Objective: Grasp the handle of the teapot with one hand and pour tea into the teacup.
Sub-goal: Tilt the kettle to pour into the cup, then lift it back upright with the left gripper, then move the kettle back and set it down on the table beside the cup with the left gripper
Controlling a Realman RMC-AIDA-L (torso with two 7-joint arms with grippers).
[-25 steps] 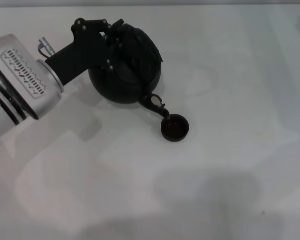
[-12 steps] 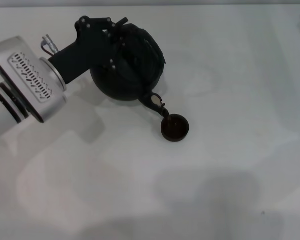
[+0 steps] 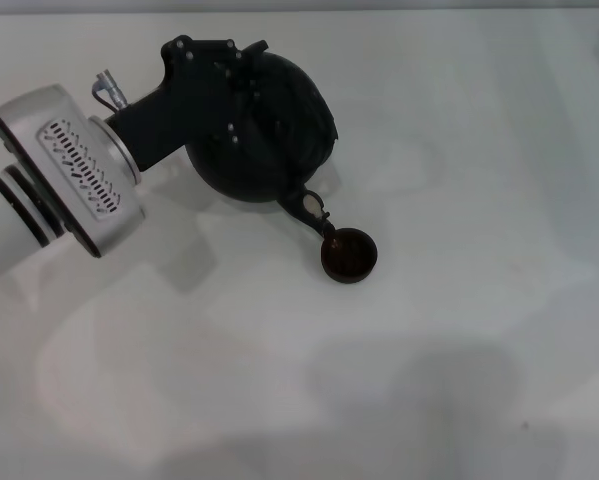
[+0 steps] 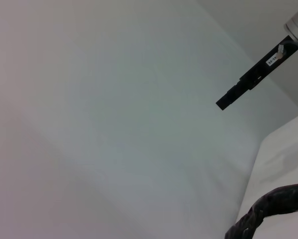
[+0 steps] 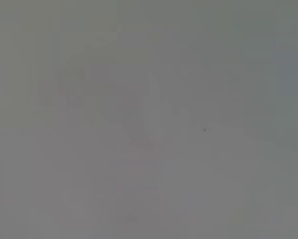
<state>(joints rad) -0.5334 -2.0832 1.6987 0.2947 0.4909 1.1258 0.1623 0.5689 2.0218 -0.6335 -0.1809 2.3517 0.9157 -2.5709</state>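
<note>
On a plain white table [image 3: 459,330], the left gripper [image 3: 224,90] clamps the handle [image 4: 268,209] of the tilted teapot [image 3: 269,130], spout over the teacup [image 3: 348,254] at five o'clock.

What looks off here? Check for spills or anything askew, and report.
Nothing stands out. The left gripper holds the teapot tipped, its spout over the teacup, as pouring needs. No spill shows on the table around the teacup.
</note>
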